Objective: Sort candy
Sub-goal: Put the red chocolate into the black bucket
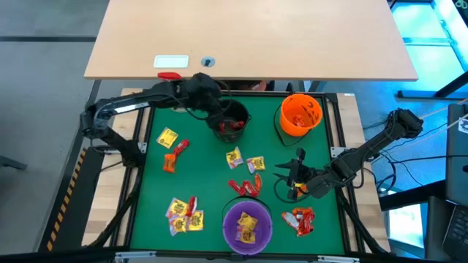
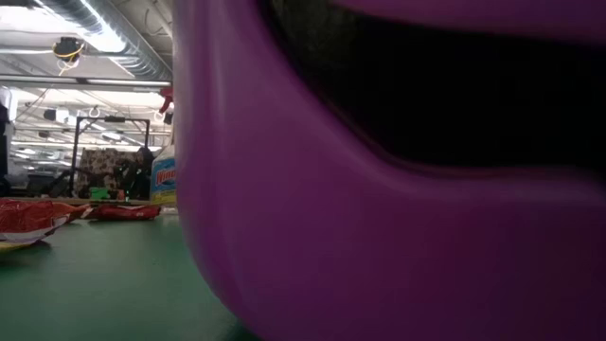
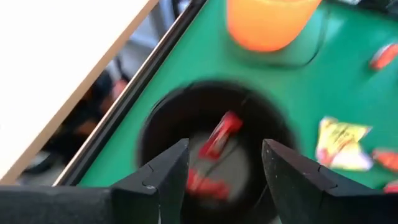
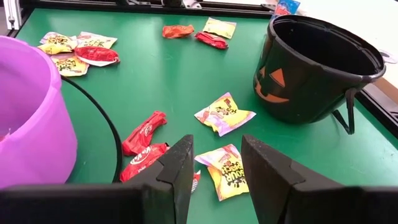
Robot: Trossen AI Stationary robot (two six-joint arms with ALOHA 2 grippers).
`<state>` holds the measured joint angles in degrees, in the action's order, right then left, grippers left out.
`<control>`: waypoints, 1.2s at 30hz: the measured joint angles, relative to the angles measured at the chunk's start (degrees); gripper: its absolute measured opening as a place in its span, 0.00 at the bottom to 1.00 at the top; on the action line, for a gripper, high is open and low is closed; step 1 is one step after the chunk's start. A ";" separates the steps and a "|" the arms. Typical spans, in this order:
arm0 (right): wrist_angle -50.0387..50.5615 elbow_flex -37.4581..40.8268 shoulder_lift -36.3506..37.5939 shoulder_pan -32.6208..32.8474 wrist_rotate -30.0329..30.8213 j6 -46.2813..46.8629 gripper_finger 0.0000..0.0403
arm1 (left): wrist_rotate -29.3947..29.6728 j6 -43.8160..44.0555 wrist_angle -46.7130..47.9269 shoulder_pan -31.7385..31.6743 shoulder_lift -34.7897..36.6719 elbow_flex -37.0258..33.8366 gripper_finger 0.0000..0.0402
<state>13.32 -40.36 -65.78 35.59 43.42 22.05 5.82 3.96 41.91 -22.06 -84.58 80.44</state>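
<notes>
A pale wooden desk [image 1: 248, 36] stands beyond the green table [image 1: 212, 179].

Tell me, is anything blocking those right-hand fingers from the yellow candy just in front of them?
Nothing visible does. The right gripper hangs with its fingers apart, and the yellow candy lies flat on the green mat straight ahead. Two red candies lie off to one side and the black bucket stands farther off on the other.
</notes>
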 joint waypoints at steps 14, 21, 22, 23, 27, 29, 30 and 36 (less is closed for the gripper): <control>-0.33 0.00 0.00 0.00 0.99 0.31 0.32 | 9.39 9.79 22.57 3.53 2.94 -13.93 0.47; -0.31 0.00 0.00 0.00 0.00 0.21 0.32 | 4.85 13.98 15.55 1.75 2.96 -28.39 0.47; -0.31 0.00 0.00 0.00 0.12 0.21 0.32 | 3.92 14.11 13.87 1.72 2.96 -30.13 0.47; -0.31 0.00 0.00 0.00 0.49 0.21 0.32 | 3.14 14.53 12.39 1.67 2.96 -31.65 0.47; -0.30 0.00 0.00 0.00 0.61 0.19 0.32 | 2.57 15.52 9.98 1.17 2.96 -35.73 0.47; -0.28 0.02 -0.02 0.00 0.82 0.17 0.32 | 1.99 15.92 8.55 1.15 2.96 -37.20 0.47; -0.28 0.02 -0.02 0.02 1.09 0.15 0.32 | 1.46 16.25 7.87 1.17 2.96 -37.82 0.47; -0.28 0.02 -0.02 0.00 1.11 0.15 0.32 | -0.86 16.56 1.57 1.17 2.96 -40.77 0.47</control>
<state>13.04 -40.34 -65.80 35.59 44.53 22.20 4.96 20.51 43.47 -20.88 -81.62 39.67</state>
